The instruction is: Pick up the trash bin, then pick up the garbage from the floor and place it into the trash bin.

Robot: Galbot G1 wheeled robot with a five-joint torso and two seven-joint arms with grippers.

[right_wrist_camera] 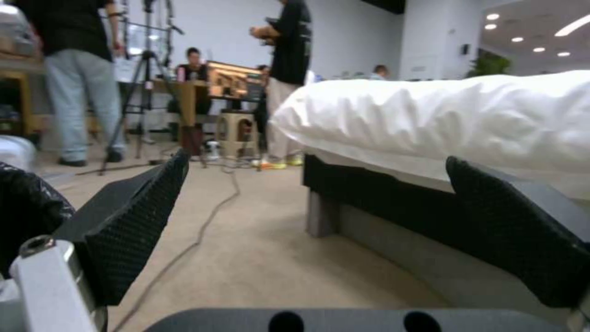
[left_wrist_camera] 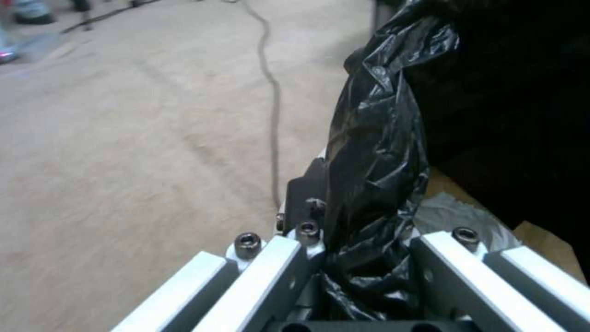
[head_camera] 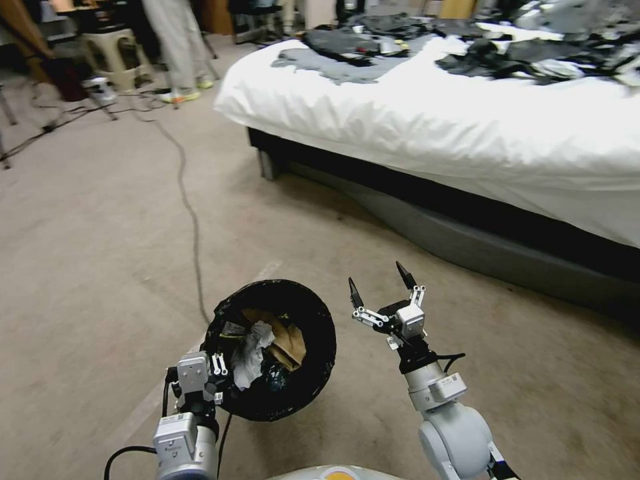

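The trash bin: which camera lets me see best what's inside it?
The head view: it looks down into the trash bin, showing white tissue and brown paper, with the left gripper clamping its rim. The left wrist view shows bag folds, floor and just a bit of the trash; the right wrist view, a black sliver.

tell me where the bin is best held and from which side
Judging by its pose: the bag-covered rim of the small round bin lined with crinkly black plastic, from the near left, where the left end effector clamps it, leaving the tilted mouth open.

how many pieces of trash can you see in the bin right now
2 clearly: a crumpled white tissue near the rim by the left pincer, and a brown paper bag behind it. More may be hidden deeper in the trash bin.
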